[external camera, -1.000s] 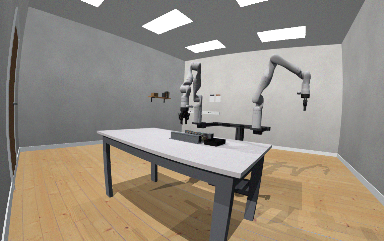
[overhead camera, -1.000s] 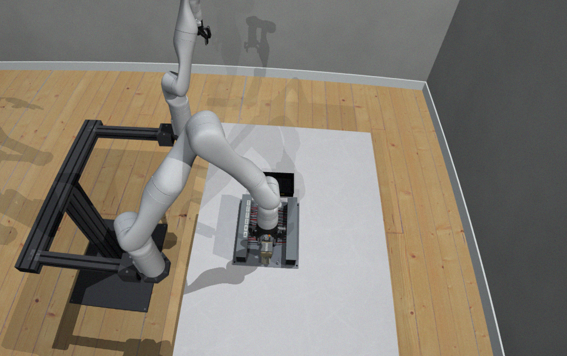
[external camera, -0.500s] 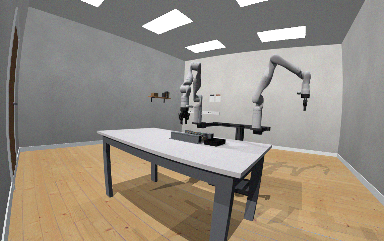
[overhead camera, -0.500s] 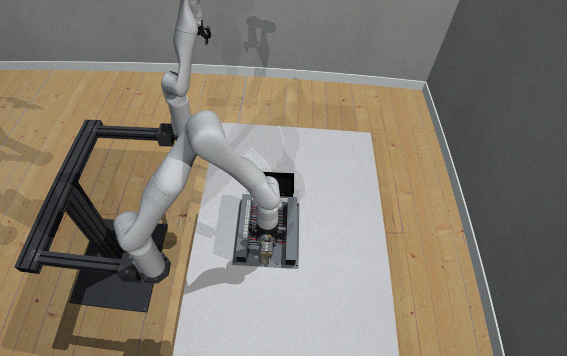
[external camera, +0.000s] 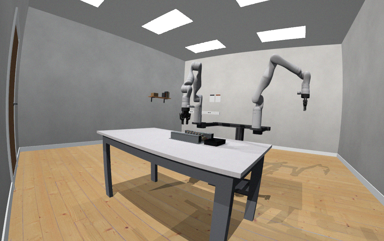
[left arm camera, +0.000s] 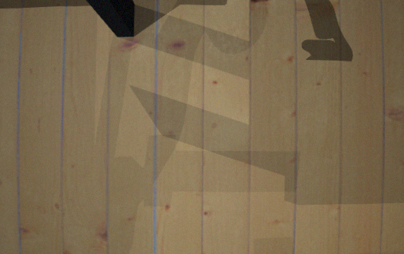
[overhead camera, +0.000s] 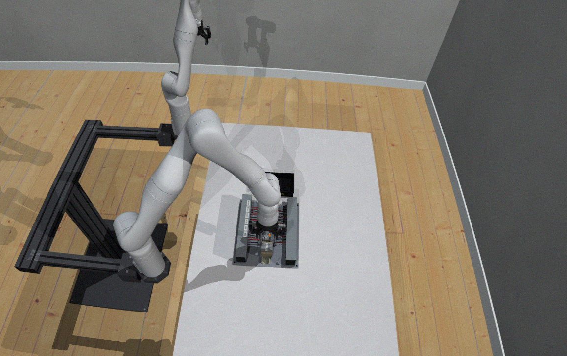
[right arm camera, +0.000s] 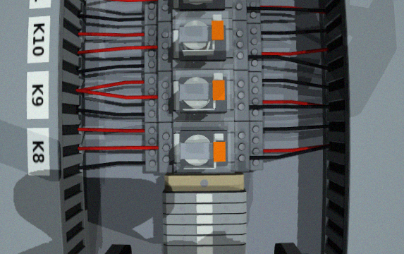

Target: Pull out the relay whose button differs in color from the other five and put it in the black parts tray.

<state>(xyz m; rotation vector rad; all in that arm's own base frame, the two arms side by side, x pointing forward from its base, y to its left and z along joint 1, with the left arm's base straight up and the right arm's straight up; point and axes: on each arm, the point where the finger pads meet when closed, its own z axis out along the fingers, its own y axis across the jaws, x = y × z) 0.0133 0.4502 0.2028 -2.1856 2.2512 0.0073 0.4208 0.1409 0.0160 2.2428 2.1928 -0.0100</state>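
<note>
The relay panel (overhead camera: pixel 254 265) (right arm camera: pixel 268 215) lies on the table. The right wrist view shows relays K8 (right arm camera: pixel 197 149), K9 (right arm camera: pixel 196 92) and K10 (right arm camera: pixel 194 35) seated in line, each with an orange button. The other relays are cut off or hidden, and no odd-coloured button can be made out. My right gripper (right arm camera: pixel 202 250) (external camera: pixel 184 123) is partly open and empty, above the panel past the K8 end of the row. The black parts tray (overhead camera: pixel 293 182) (external camera: pixel 214 143) stands beside the panel's other end. My left gripper (overhead camera: pixel 207 36) (external camera: pixel 304 109) is open and empty, far from the table.
Grey slotted wire ducts (overhead camera: pixel 292 230) (right arm camera: pixel 381 148) stand along both sides of the panel, with red and black wires running to the sockets. A stack of grey terminal blocks (right arm camera: pixel 184 219) sits beside K8. The right arm hides part of the panel and tray in the top view.
</note>
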